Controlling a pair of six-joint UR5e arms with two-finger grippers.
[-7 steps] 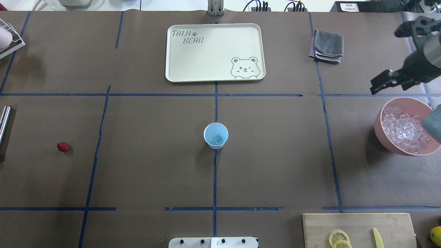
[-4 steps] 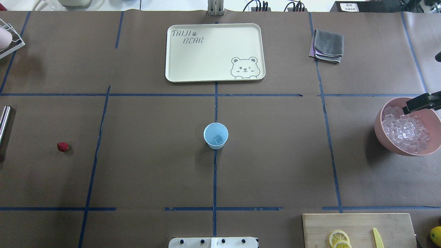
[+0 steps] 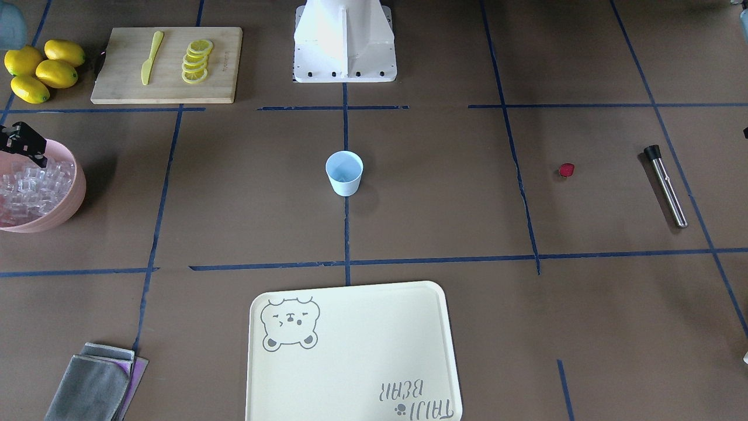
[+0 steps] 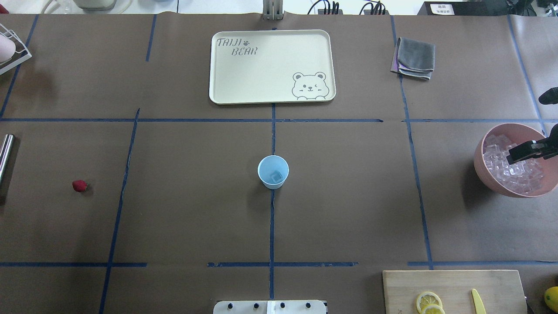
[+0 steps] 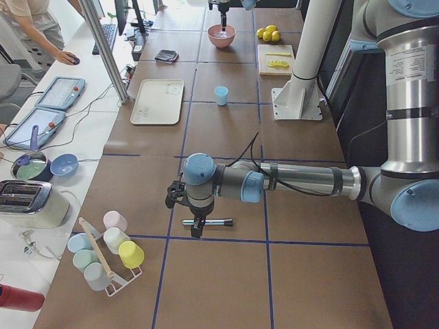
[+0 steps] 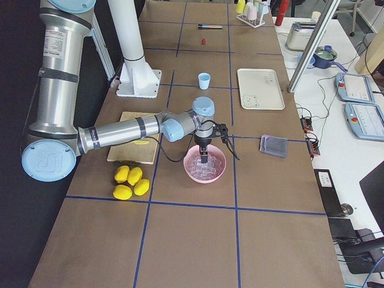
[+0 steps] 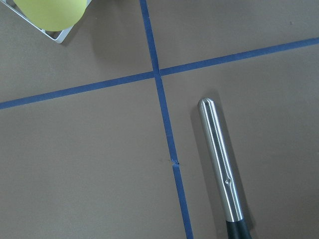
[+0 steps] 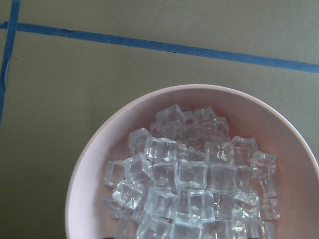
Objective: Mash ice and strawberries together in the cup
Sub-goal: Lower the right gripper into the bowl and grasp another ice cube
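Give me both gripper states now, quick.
Left gripper: empty, but whether it's open cannot be told; it hangs near the metal muddler.
Right gripper: open, empty, over the ice in the pink bowl.

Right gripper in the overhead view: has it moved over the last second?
Yes. The right gripper has shifted down the view and rightward: it was beyond the pink bowl's far rim, and now it overlaps the ice inside.

Right hand (image 4: 532,125) — fingers (image 4: 524,151) wide apart
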